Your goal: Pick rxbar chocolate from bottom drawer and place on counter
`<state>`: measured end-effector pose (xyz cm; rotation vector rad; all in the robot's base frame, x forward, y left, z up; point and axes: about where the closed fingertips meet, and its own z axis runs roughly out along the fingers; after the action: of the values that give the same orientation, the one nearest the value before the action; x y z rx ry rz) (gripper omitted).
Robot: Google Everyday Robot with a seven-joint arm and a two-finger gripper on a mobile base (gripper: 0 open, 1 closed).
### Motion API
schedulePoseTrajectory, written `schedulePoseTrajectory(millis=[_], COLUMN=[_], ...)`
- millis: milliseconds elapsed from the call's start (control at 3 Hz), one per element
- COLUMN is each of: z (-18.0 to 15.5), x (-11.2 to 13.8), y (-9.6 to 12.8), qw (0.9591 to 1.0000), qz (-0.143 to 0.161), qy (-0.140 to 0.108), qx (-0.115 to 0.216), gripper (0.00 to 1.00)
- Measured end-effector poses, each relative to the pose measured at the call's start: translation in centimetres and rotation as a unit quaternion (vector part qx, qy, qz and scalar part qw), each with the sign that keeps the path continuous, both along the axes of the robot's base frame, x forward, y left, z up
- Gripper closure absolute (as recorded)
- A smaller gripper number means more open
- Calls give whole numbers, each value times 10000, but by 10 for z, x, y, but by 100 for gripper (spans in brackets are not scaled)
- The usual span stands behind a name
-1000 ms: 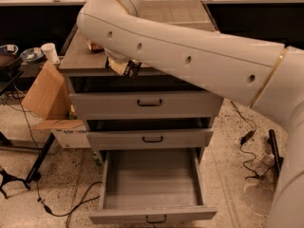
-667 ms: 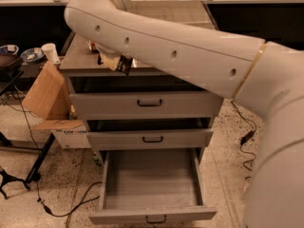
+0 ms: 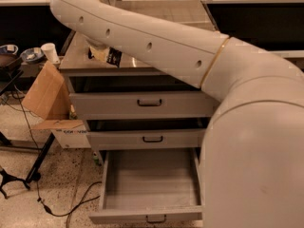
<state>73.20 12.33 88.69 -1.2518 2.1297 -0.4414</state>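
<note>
Gripper: the gripper (image 3: 100, 52) sits over the front left part of the counter (image 3: 161, 11), mostly hidden under the big white arm (image 3: 156, 46) that sweeps across the view.
Grip: the arm covers most of the jaws, but they are still clamped on the bar.
Bar: the chocolate bar (image 3: 113, 57), black wrapper with white print, pokes out tilted right beside the gripper, low over the counter near its front edge. Whether it touches the surface cannot be told.
Bottom drawer: the bottom drawer (image 3: 147, 216) is pulled fully out and nothing shows inside it.
Other drawers: the 2 shallower drawers, top (image 3: 149, 103) and middle (image 3: 152, 139), are pushed in or nearly so.
Done: judging from this, the bar is out of the drawer and has been brought up to the counter.
Left: setting the bar flat, letting go, and lifting the arm away.
Progress: late, probably the last step.
Nearby: a cardboard box (image 3: 45, 96) and a white cup (image 3: 49, 52) stand left of the cabinet, apart from the bar.
</note>
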Motion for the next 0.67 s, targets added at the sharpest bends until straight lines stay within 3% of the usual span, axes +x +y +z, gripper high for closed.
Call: schedulePoseTrajectory(millis=[333, 667], z=[-11, -19], x=[21, 36], y=[-5, -15], qw=[10000, 10000], qz=[27, -3], qy=[58, 83], qx=[-16, -43], gripper=[100, 85])
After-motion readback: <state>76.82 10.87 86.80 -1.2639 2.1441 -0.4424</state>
